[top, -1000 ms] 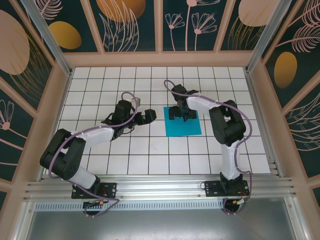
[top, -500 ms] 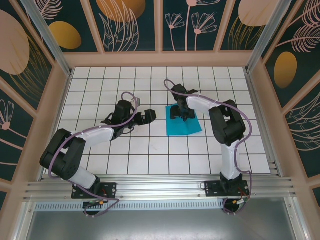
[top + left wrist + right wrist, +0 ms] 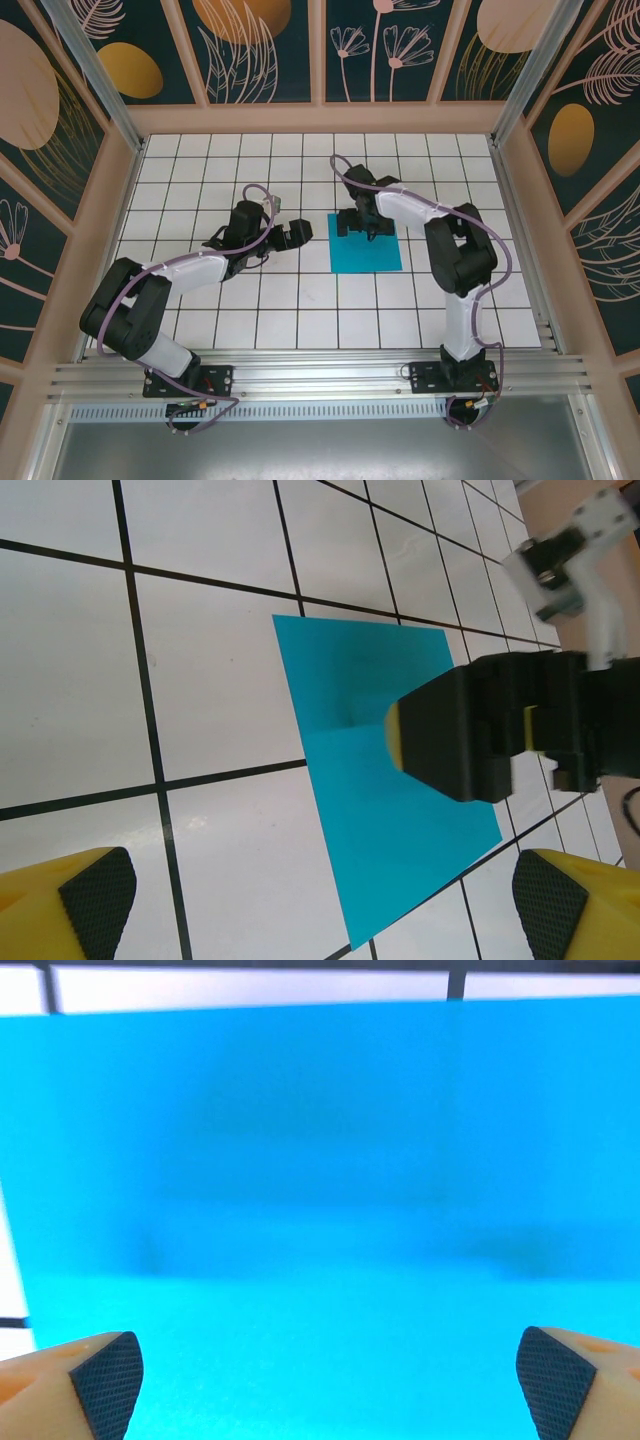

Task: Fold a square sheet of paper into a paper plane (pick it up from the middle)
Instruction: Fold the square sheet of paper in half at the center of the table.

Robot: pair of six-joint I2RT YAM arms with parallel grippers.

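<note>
From above, the square sheet of paper [image 3: 367,255] lies flat on the tiled worktop [image 3: 300,320]. The right end effector [image 3: 360,224] stands over its far edge, and the left end effector [image 3: 290,233] is near its left side. In the left wrist view, the left end effector is wide apart and empty. In the right wrist view, the right one is also spread apart, low over the sheet.

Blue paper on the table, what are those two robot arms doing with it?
They are meant to fold the paper into a plane, but right now it lies flat on the table, not yet a plane. The right gripper hangs low over the paper's far half with its jaws open, gripping nothing. The left gripper is open too, just to the left of the paper and not touching it.
</note>
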